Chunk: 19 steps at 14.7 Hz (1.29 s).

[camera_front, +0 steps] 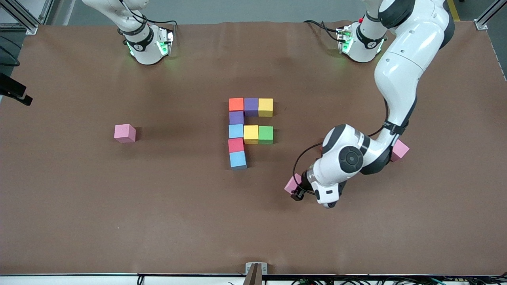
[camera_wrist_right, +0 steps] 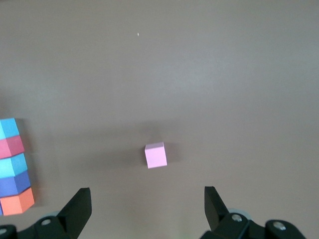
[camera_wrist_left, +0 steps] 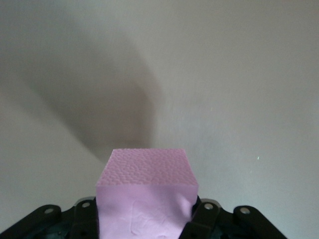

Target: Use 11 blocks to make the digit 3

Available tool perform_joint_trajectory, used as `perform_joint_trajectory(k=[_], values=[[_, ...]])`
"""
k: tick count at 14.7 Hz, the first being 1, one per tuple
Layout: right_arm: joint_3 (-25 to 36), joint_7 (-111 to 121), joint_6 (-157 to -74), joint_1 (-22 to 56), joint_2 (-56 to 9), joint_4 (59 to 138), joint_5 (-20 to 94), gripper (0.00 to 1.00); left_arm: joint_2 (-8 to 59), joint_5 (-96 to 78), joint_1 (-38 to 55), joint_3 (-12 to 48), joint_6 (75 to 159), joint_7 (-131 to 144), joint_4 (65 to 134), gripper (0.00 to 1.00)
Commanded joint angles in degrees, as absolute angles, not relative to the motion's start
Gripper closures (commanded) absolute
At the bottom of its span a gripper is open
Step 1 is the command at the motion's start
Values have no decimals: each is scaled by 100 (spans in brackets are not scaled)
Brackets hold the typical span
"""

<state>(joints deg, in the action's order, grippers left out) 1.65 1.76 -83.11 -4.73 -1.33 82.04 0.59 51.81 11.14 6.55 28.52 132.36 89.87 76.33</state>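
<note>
Gripping a pink block (camera_wrist_left: 147, 191), the left gripper (camera_front: 298, 189) sits toward its own arm's end from the figure (camera_front: 248, 132); right gripper (camera_wrist_right: 147, 209) waits, fingers apart.

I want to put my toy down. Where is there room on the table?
Bare brown table runs along the camera's edge, and between the lone pink block and the block figure. It is crowded near the left gripper, shut on a pink block.

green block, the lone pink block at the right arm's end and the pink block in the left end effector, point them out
green block (camera_front: 265, 134), front view, top face
lone pink block (camera_front: 124, 132), front view, top face
held pink block (camera_wrist_left: 147, 174), left wrist view, top face
</note>
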Motion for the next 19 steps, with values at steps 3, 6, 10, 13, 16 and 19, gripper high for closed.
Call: perform_joint_trajectory(k=[3,6,10,13,16,19], values=[[141,228,-8323,-448,123,8604,-17,0,5027,1222,1089,2821,13157,10604,7725,98],[141,220,-8367,-448,132,8613,-18,0,5071,1641,1615,2620,13183,12123,7726,98],[132,220,-8629,-440,333,8936,-9,0,5159,2391,1845,2602,13201,13533,7726,98],[132,228,-9009,-404,686,9501,35,0,5186,2373,2109,2444,13210,14438,7717,96],[141,211,-8982,-413,625,9073,70,0,5256,2373,2485,2163,13236,14861,7708,96],[149,229,-8579,-422,527,8666,62,0,5317,2329,2812,1820,13420,14985,7682,95]])
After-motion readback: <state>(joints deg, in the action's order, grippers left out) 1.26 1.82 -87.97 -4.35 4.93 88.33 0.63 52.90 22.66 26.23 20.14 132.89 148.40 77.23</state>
